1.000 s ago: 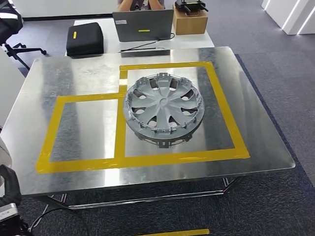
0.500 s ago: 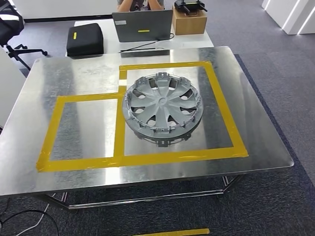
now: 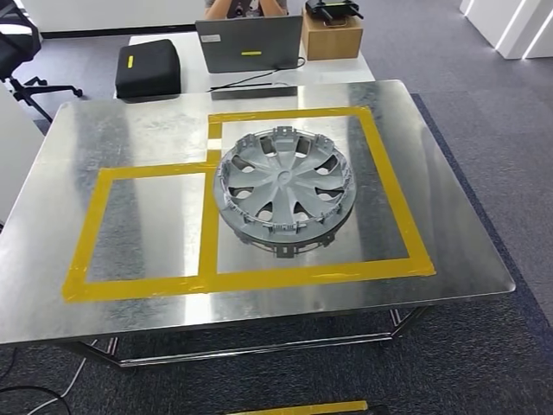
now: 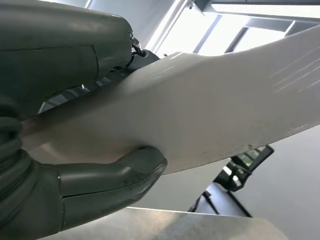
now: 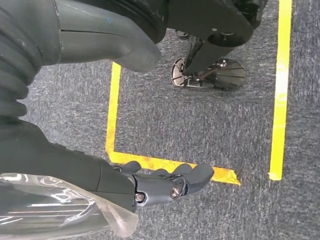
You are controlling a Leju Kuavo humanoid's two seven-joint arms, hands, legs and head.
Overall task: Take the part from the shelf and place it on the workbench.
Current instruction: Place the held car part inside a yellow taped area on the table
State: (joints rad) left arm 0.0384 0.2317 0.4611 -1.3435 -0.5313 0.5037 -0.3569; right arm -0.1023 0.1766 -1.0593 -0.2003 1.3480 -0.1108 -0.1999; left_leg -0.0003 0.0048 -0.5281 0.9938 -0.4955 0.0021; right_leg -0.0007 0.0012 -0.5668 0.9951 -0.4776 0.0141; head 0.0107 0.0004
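The part, a silver-grey hubcap [image 3: 285, 188], lies flat on the steel workbench [image 3: 456, 225], inside the larger yellow-taped rectangle [image 3: 391, 186]. No hand touches it. In the left wrist view my left hand [image 4: 75, 125] has its thumb [image 4: 124, 175] and fingers spread apart. A broad white surface [image 4: 211, 110] runs across between them, and I see no clear grip on it. In the right wrist view my right hand [image 5: 158, 182] hangs over the carpet with its fingers [image 5: 188, 175] stretched out and nothing in them.
A smaller yellow-taped rectangle [image 3: 88, 229] marks the bench's left half. Behind the bench a white table carries a black case [image 3: 149, 67], a laptop [image 3: 251, 43] and a cardboard box [image 3: 333, 35], with a person seated there. An office chair [image 3: 26, 52] stands far left. Yellow tape [image 5: 281, 90] lines the carpet.
My left hand, at the lower left corner a second ago, has dropped out of the head view. The hubcap has not moved; the picture shifted only slightly.
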